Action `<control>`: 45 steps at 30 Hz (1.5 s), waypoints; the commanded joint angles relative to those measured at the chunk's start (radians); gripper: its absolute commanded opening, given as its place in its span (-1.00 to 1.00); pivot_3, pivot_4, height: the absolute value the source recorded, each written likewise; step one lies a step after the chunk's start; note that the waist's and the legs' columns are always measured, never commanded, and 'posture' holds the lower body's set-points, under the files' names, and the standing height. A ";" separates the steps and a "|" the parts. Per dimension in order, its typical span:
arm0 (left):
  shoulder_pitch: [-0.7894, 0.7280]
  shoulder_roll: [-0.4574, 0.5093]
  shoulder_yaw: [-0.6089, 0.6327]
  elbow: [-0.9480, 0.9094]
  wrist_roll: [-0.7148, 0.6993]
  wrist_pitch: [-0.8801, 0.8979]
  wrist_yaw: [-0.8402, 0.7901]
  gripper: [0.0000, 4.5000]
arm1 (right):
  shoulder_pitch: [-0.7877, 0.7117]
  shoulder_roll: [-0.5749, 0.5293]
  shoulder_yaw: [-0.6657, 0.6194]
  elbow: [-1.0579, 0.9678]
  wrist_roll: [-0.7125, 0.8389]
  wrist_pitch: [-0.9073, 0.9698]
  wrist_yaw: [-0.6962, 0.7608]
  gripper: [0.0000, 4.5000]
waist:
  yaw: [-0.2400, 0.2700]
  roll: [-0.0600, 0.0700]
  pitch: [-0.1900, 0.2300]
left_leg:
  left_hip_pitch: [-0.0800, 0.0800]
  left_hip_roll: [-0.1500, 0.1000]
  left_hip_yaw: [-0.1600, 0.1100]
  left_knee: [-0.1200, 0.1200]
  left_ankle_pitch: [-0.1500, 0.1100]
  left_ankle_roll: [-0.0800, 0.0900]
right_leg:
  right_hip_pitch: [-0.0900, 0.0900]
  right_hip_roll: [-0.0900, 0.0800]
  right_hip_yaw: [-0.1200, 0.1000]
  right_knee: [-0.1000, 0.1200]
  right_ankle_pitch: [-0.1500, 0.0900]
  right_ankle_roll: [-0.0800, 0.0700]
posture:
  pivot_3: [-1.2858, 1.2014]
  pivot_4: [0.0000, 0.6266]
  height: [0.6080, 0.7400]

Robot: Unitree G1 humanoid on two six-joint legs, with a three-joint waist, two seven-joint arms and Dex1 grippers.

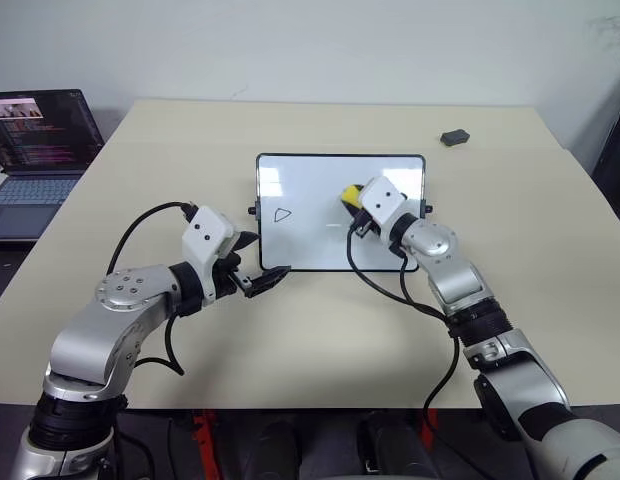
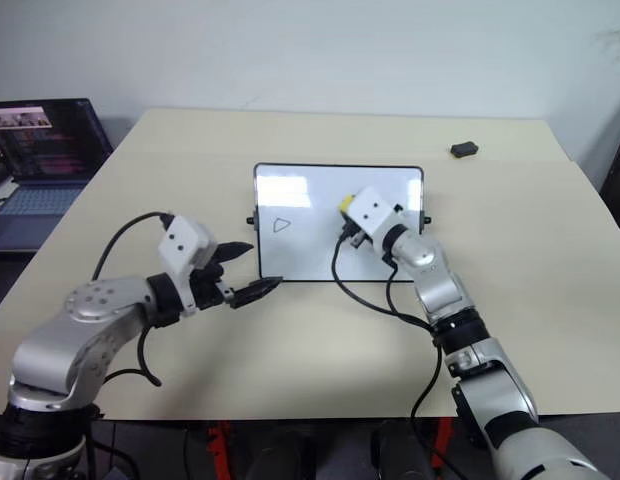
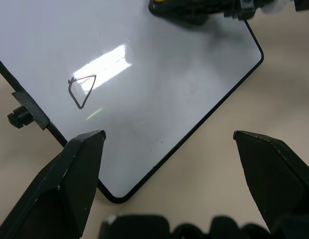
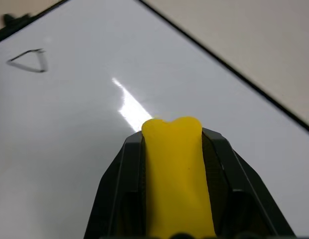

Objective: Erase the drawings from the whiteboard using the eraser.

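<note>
Eye views: the whiteboard point(image 1: 320, 235) lies lengthwise across the beige counter point(image 1: 290, 330), one drawing point(image 1: 282, 214) at its left end. The right gripper point(image 1: 352, 196) pinches the eraser point(image 1: 347, 193) over the board's middle. A laptop point(image 1: 35, 150) sits far left of the board.

Left wrist view: the left gripper point(image 3: 167, 149), jaws spread, hovers by the board's corner.

Right wrist view: the eraser runs lengthwise between the jaws.

Both arms wear rounded silver-grey shells with black joint rings. A white boxy block sits at each wrist, with looping black cables running back along the forearm. The left tool point(image 1: 258, 262) and right tool point(image 4: 172, 130) have wedge-shaped black fingers.
</note>
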 commanded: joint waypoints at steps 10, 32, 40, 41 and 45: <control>-0.004 0.003 0.007 -0.032 -0.007 -0.009 -0.005 1.00 | 0.141 -0.049 0.091 -0.117 -0.010 0.095 0.191 -0.49 | 0.000 0.000 0.000 | 0.000 0.000 0.000 0.000 0.000 0.000 | 0.001 0.000 0.000 -0.003 0.000 0.000 | 0.03 -0.52 1.00; 0.048 -0.090 0.119 -0.030 -0.014 -0.003 0.140 1.00 | 0.245 -0.038 -0.127 -0.430 0.221 0.168 0.149 -0.49 | 0.004 0.000 0.000 | -0.005 0.001 0.000 -0.001 -0.009 -0.001 | 0.000 -0.001 0.000 -0.010 -0.005 0.006 | 0.03 -0.52 1.00; 0.113 -0.145 0.235 -0.015 -0.014 -0.024 0.226 1.00 | 0.415 -0.060 -0.143 -0.559 0.235 0.164 0.121 -0.49 | 0.003 0.000 0.000 | -0.007 0.001 0.001 -0.001 -0.015 -0.002 | -0.001 -0.002 0.000 -0.010 -0.006 0.007 | 0.03 -0.52 1.00; 0.121 -0.149 0.245 -0.019 -0.014 -0.024 0.233 1.00 | 0.434 -0.064 -0.139 -0.571 0.230 0.157 0.119 -0.49 | 0.004 0.000 0.000 | -0.007 0.001 0.002 -0.001 -0.015 -0.002 | -0.001 -0.002 0.000 -0.011 -0.006 0.007 | 0.03 -0.52 1.00; 0.136 -0.152 0.255 -0.029 -0.016 -0.021 0.243 1.00 | 0.480 -0.062 -0.124 -0.615 0.228 0.150 0.112 -0.49 | 0.004 0.000 0.000 | -0.006 0.001 0.002 0.000 -0.016 0.000 | -0.001 -0.002 0.001 -0.012 -0.006 0.007 | 0.03 -0.52 1.00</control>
